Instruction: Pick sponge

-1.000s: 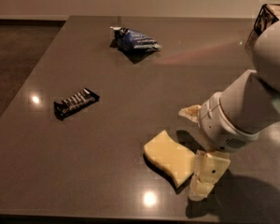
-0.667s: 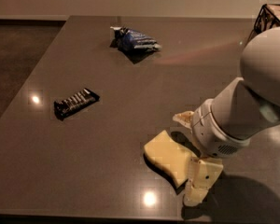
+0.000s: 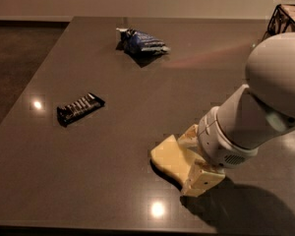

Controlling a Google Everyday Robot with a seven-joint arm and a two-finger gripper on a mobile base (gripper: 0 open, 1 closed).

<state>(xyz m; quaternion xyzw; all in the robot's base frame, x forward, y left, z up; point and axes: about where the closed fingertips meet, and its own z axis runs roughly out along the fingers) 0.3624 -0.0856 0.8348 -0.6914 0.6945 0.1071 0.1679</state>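
The sponge (image 3: 166, 157), a pale yellow foam slab, lies flat on the dark table (image 3: 113, 146) near its front edge, right of centre. My gripper (image 3: 194, 159) is down at the sponge's right end. One cream finger (image 3: 189, 136) stands on the sponge's far side and the other finger (image 3: 202, 181) on its near side, so the jaws are open and straddle the slab. The white wrist and arm hide the sponge's right part.
A black bar (image 3: 79, 108) lies at the left of the table. A blue crinkled snack bag (image 3: 142, 43) lies at the back centre. A dark wire rack (image 3: 285, 14) stands at the back right corner. The table's front edge runs just below the sponge.
The arm has come down and to the left over the sponge. The fingers now sit lower, on either side of the slab. The sponge has not moved.
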